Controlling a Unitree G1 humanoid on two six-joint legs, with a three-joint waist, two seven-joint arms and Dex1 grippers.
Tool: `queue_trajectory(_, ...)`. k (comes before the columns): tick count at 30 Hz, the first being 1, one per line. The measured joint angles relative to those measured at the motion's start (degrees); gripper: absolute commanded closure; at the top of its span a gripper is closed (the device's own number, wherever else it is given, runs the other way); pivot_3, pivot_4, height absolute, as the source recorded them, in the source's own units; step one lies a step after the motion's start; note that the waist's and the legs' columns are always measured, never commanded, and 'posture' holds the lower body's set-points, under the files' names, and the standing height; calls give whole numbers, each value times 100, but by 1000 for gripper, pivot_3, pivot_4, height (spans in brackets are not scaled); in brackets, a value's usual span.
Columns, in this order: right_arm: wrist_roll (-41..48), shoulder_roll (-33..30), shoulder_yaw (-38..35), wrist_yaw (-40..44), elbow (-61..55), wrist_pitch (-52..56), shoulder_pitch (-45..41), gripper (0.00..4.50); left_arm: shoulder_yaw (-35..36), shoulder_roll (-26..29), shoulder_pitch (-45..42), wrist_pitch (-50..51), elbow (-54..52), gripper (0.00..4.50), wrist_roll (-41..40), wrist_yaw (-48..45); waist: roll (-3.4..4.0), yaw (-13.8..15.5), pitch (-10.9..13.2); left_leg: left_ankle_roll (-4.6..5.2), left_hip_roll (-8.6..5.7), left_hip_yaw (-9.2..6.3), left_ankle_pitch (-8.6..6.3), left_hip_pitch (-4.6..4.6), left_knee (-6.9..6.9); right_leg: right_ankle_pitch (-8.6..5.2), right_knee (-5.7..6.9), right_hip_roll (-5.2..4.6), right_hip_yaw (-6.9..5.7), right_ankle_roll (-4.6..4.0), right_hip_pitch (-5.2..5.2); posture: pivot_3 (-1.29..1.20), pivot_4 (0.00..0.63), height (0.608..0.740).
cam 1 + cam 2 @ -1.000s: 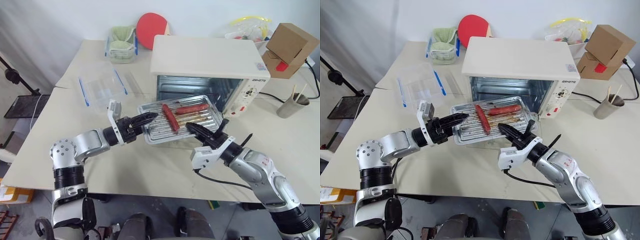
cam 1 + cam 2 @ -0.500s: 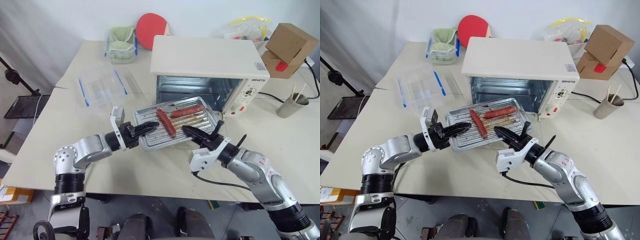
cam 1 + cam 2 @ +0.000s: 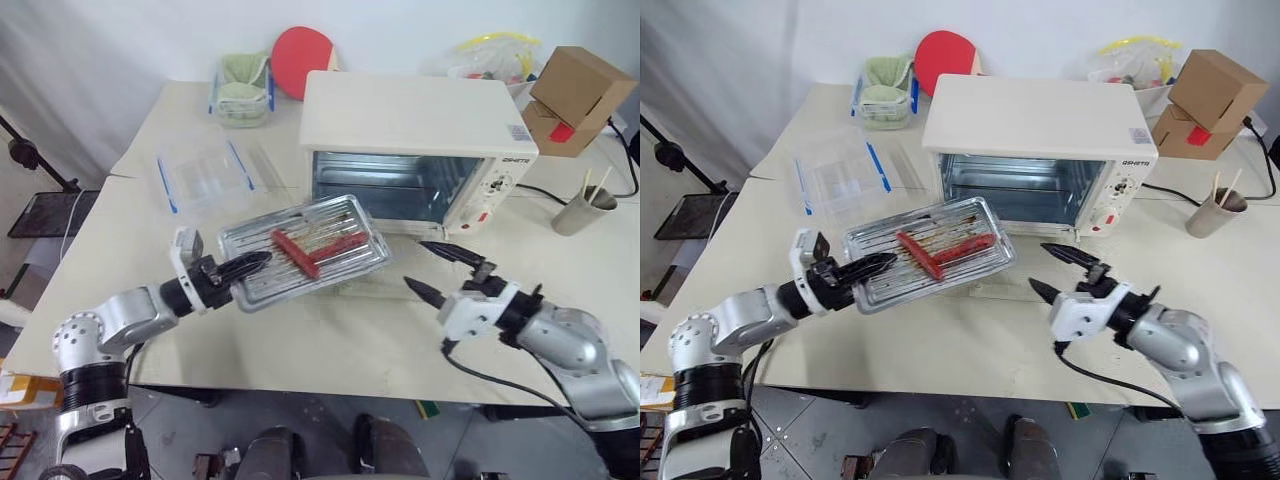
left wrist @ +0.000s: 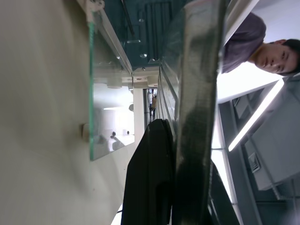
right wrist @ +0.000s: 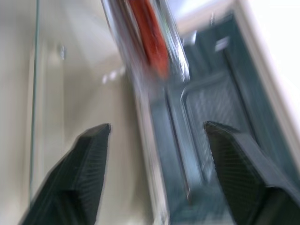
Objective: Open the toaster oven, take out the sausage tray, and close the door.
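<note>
A cream surface spans the frame; the toaster oven sits upper centre. Centre-left, the left end effector clamps the sausage tray; the right end effector stands apart, lower right.

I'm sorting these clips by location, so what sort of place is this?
Probably a robot test area staged as a kitchen counter, not a real kitchen: a cream-white boxy toaster oven sits on a plain beige table beside a red table tennis paddle and a brown cardboard box.

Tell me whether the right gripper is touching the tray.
Apart. In the left eye view the right gripper stands open with bare table between it and the tray.
</note>
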Motion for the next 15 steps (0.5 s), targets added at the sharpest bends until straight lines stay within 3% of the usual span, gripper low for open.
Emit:
queue_trajectory(4,750,-268,-255,470,912,-337,53,3437,391,220,469,77,34,4500,2,-358,0,-63,0,-1,6,-1,0,3,-2,-3,0,0,-1,-5,1,0,150,740)
queue_trajectory(7,1740,-302,-219,1332,1162,45,180,4440,544,423,868,152,10,4500,3,-754,0,-100,0,-5,13,-2,-2,4,-3,-6,2,-1,0,-10,0,0,150,740)
queue_trajectory(11,2272,-324,-119,2106,1579,396,52,4440,920,375,1475,52,-170,4500,2,-887,1,-129,0,-10,17,2,-6,9,-2,-6,1,-17,10,-11,1,0,150,740)
queue_trajectory(15,2375,-283,-50,2666,2542,382,-370,4440,1494,-159,2075,-411,-572,4500,2,-690,0,-110,1,-18,21,-2,-10,11,5,-10,-2,-45,8,-19,0,0,150,740)
